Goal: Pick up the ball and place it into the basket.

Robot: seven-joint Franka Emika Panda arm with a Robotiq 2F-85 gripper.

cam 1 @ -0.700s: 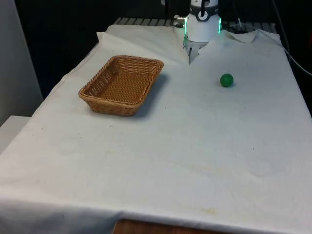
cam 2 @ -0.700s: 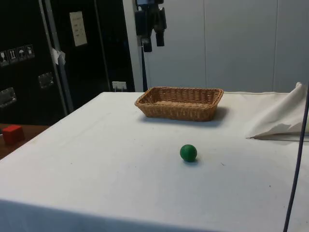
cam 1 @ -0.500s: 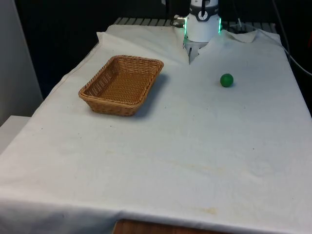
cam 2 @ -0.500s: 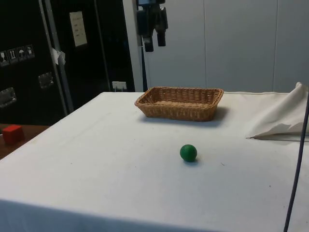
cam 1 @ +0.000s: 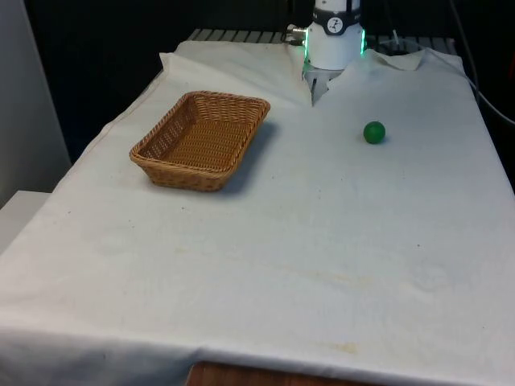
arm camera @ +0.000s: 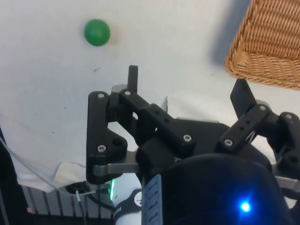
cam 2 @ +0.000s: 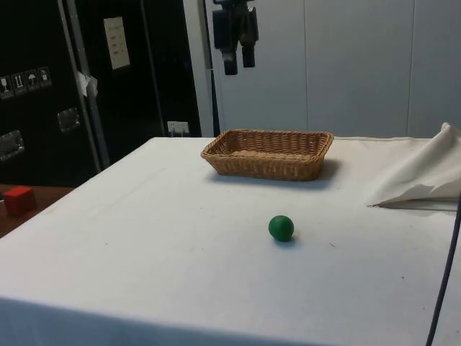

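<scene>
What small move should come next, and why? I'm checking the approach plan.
Probably carry the gripper sideways until it is over the green ball: it hangs open high above the white cloth, while the ball lies apart from the empty basket.

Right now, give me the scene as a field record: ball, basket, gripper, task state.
ball: green ball, resting on the white cloth, apart from the basket
basket: wicker basket, upright, nothing inside, toward the front view's left of the ball
gripper: gripper high above the table, jaws open, holding nothing
task state: ball not yet picked up
other: red block off the table in the side view
</scene>
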